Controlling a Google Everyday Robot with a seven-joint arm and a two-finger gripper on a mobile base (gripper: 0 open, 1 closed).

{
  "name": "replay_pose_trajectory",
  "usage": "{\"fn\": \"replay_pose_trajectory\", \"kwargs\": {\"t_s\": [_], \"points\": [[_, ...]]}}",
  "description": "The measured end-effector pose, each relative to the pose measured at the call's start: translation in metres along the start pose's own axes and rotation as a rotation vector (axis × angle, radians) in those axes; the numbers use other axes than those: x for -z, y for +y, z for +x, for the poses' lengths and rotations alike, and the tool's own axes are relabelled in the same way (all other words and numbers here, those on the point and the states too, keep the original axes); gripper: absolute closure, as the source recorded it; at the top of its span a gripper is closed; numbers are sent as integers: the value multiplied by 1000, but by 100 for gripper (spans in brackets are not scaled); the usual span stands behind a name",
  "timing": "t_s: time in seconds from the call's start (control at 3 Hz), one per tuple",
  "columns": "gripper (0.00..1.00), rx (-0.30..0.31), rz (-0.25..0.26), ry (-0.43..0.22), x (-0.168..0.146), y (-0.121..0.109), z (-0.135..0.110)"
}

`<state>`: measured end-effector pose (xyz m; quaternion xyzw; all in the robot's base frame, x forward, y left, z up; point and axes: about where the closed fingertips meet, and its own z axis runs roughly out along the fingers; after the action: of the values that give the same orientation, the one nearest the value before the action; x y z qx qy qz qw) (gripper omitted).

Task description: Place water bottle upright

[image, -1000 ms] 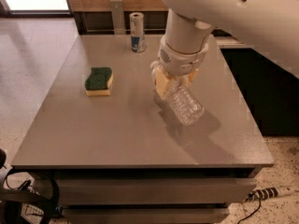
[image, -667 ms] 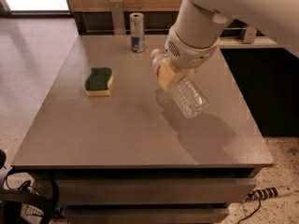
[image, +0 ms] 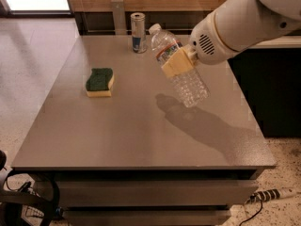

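Your claw gripped one tilted, clear water bottle above the table; one can and one sponge sat apart from it.

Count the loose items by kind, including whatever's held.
water bottle: 1, tilted, held by the gripper over the right half of the table, jaws shut on it
can: 1, upright at the far edge
sponge: 1, on the left side
Total: 3
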<state>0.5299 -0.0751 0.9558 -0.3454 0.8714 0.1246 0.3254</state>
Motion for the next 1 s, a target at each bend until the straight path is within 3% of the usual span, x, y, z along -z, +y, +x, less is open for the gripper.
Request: {"fn": "replay_pose_trajectory", "kwargs": {"t_s": [0.33, 0.67, 1.0], "points": [[100, 49, -63, -105, 10, 3, -5], [100, 106, -159, -227, 17, 7, -4], [100, 191, -217, -293, 16, 12, 0]]}}
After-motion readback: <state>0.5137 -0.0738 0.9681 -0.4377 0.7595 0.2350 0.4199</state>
